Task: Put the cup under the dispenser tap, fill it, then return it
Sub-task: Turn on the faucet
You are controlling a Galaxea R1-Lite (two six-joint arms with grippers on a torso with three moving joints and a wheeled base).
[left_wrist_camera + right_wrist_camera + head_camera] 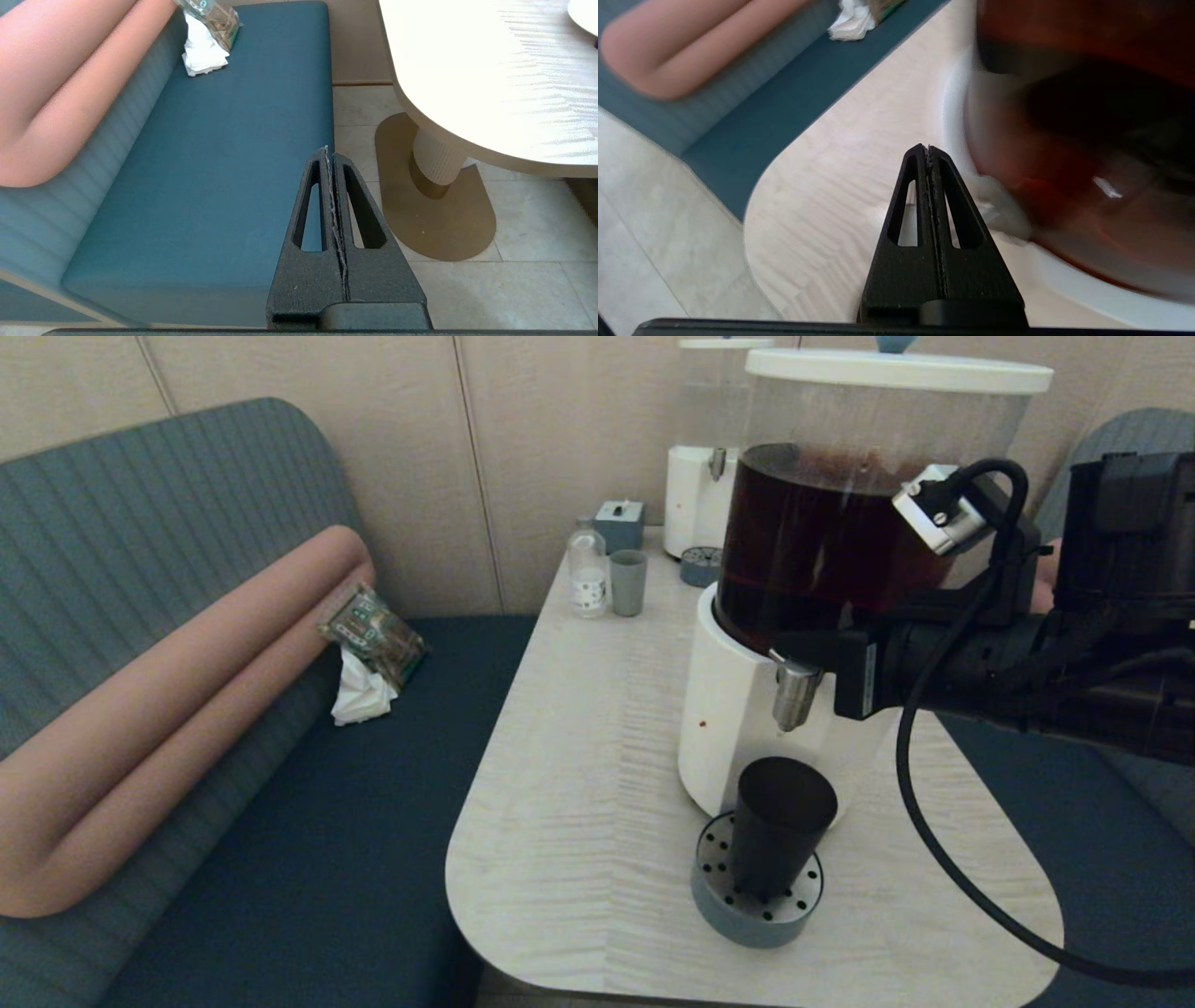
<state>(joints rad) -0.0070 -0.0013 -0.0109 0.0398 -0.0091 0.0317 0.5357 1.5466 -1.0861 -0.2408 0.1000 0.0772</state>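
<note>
Inventory of your scene, placed from the big dispenser [747,728] on the desk [579,803]:

- Cup [780,840]: dark tumbler, upright on the round grey drip tray [747,919] at the dispenser's foot, directly beneath the tap [795,695] and clear of it.
- Tap: short steel spout on the dispenser's front, just below the clear tank of dark brown liquid.
- Right gripper [928,149]: level with the tap, at its side against the dispenser's tank. You see its jaws pressed fully together, holding nothing.
- Left gripper [327,150]: parked well away from the dispenser, off the desk's edge over the blue bench seat [224,177]. Its jaws are fully closed and empty.
- Behind the dispenser: a smaller white dispenser [700,495], a small clear bottle [588,569], a pale grey cup [627,583] and a small grey box [620,525].
- On the bench seat: a pink bolster [177,709], a snack packet [373,635] and a crumpled white tissue [359,695].
</note>
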